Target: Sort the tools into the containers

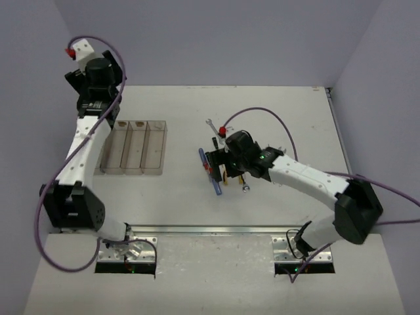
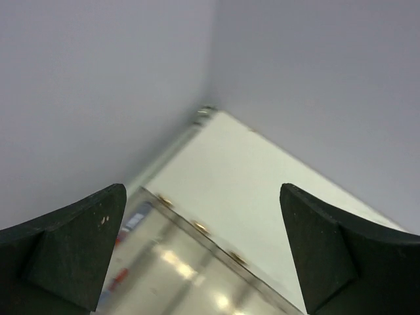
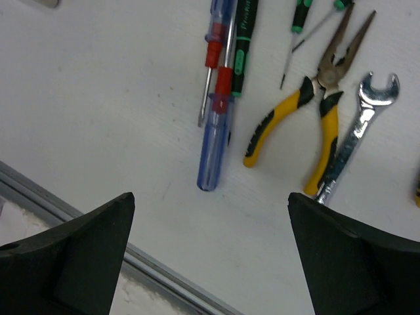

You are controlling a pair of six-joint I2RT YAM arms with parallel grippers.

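tools [image 3: 282,113] lie clustered: blue screwdriver [image 3: 213,151], yellow-handled pliers [image 3: 325,85], silver wrench [image 3: 354,141].

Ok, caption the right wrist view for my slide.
Open jaws hover over a blue screwdriver, yellow pliers and a silver wrench.

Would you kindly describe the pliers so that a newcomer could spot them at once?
On the white table, look right of the clear bins to the tools beneath the right claw. The pliers lie between the blue screwdriver and the silver wrench, marked by yellow-and-black handles and a pointed nose.
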